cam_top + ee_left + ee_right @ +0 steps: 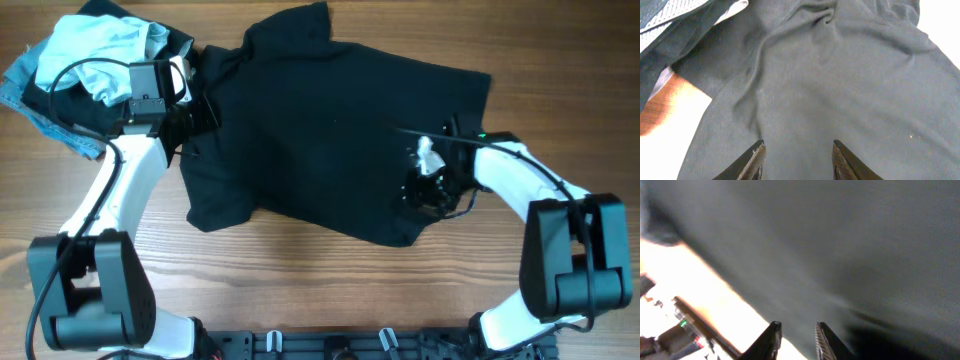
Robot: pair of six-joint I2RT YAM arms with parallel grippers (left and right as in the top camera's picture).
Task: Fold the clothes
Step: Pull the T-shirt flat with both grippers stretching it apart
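A black shirt (320,130) lies spread out on the wooden table, with a sleeve pointing up at the top middle and wrinkles near its left side. My left gripper (205,110) is at the shirt's left edge. In the left wrist view it (797,150) is open, with the dark cloth (840,75) flat under and between the fingers. My right gripper (432,185) is over the shirt's lower right part. In the right wrist view it (797,327) is narrowly open above the shirt's edge (865,240). That view is blurred.
A pile of other clothes (90,60), light blue and dark, sits at the table's top left, just behind my left arm. A small white bit (428,155) shows by my right wrist. Bare wood (300,270) runs along the front of the table.
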